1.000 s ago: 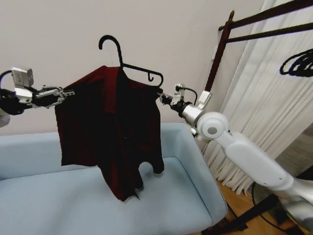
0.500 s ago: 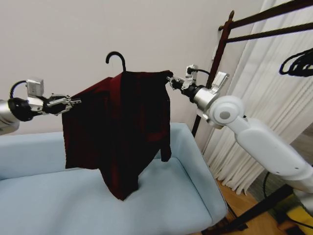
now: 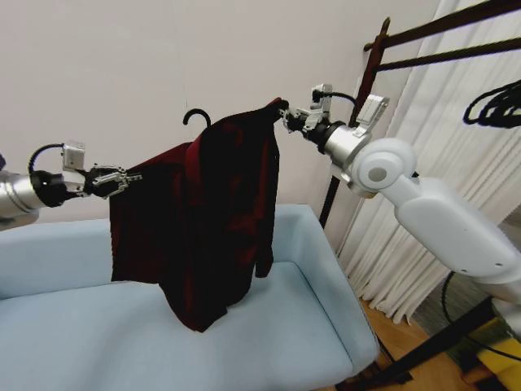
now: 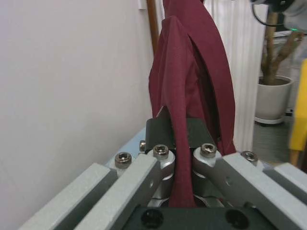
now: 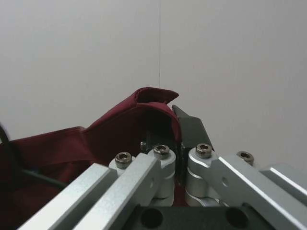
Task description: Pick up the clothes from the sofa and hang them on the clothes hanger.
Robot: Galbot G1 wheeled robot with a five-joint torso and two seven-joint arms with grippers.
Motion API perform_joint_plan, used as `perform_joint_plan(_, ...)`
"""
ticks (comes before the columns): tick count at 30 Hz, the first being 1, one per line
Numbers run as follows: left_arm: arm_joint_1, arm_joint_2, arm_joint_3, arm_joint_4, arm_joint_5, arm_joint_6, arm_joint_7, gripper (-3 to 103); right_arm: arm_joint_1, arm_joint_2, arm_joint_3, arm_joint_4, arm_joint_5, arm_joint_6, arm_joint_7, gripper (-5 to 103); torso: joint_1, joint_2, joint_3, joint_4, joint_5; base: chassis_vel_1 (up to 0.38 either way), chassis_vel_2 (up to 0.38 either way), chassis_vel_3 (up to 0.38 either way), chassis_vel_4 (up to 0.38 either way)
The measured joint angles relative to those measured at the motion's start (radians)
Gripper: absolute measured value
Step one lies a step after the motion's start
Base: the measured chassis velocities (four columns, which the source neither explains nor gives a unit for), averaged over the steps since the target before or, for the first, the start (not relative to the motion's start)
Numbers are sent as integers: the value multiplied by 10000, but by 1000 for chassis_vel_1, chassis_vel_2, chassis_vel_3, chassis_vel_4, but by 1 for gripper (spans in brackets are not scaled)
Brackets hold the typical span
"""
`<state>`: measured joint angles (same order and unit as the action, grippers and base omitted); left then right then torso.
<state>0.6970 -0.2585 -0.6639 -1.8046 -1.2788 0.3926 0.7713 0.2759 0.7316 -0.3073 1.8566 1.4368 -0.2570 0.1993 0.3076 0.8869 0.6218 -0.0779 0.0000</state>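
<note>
Head cam: high, facing forward-down over sofa (image 3: 81, 326) to far wall (image 3: 122, 65). Wrist cams: tight behind left pincer (image 4: 178, 143) and right pincer (image 5: 175, 143). Shared: maroon shirt (image 3: 220, 212).

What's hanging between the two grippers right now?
The dark red shirt, stretched from the left gripper to the right gripper; the head view shows it.

A white curtain (image 3: 431, 114) hangs beside the pale wall (image 3: 122, 65), a potted plant (image 4: 271, 103) nearby.
</note>
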Motion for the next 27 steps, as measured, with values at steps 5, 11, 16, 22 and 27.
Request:
perform_joint_plan(5,24,-112,58,-280,55,-3,-624,2,97,82,-94,187,-63,-200,-3,0,0,0,0,0,1,0,0,0,0)
perform_joint_plan(11,43,-257,116,-600,60,-8,-923,2,408,301,-339,502,131,-699,164,0,0,0,0,0,0,0,0,0,0)
perform_joint_plan(16,49,-323,119,-749,39,-10,-1115,2,607,522,-542,696,423,-972,505,0,0,0,0,1,-1,0,0,0,0)
perform_joint_plan(22,77,-373,119,-796,27,-17,-1218,2,960,811,-577,636,699,-1159,956,0,0,0,0,0,0,0,0,0,0)
perform_joint_plan(27,94,-459,136,-819,26,-22,-1341,2,1484,1006,-506,496,1046,-1303,1448,0,0,0,0,1,-1,0,0,0,0)
